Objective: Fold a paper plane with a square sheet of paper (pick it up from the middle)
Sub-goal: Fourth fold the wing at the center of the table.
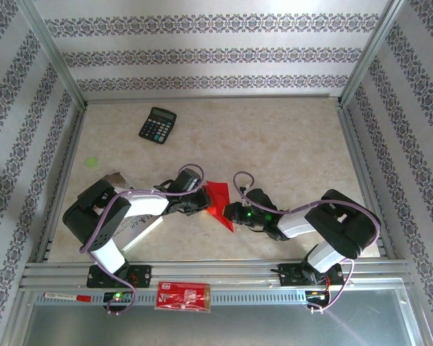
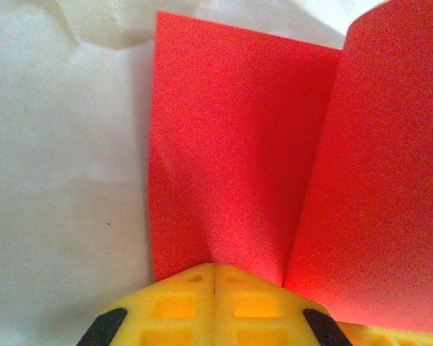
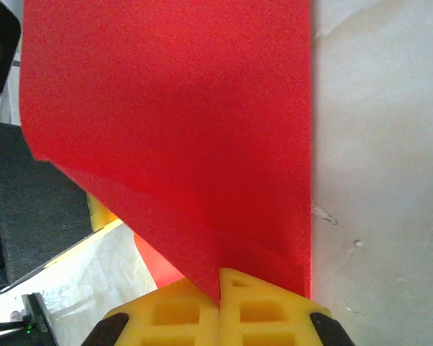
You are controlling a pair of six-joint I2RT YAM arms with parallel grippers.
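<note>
My left hand (image 2: 213, 270) was closed tight, its yellow fingers (image 2: 175, 303) meeting along a thin seam, and the red sheet of paper (image 2: 224, 144) ran straight down into that seam, so I read it as pinched there. My right hand (image 3: 220, 277) was shut the same way, with the paper's lower edge caught between its two fingertips. The left wrist camera gave me what the overhead could not: a flat panel of red lying against the pale tabletop (image 2: 58, 180), with a second panel rising and curling at the right of a crease. The right wrist camera showed the sheet from the other side, draped wide above the fingers, its straight edge along the right and a doubled layer near the tips. From the top camera I got the layout instead. Both hands met near the middle of the tabletop's front half, the left hand (image 1: 198, 196) and the right hand (image 1: 234, 211) on either side of the paper (image 1: 218, 198), which looked like a small pointed red shape between them. That view also showed a black calculator (image 1: 157, 125) well apart at the back left, and a red printed packet (image 1: 183, 296) on the front rail between the arm bases. I counted two hands, one red sheet, one calculator and one packet.
</note>
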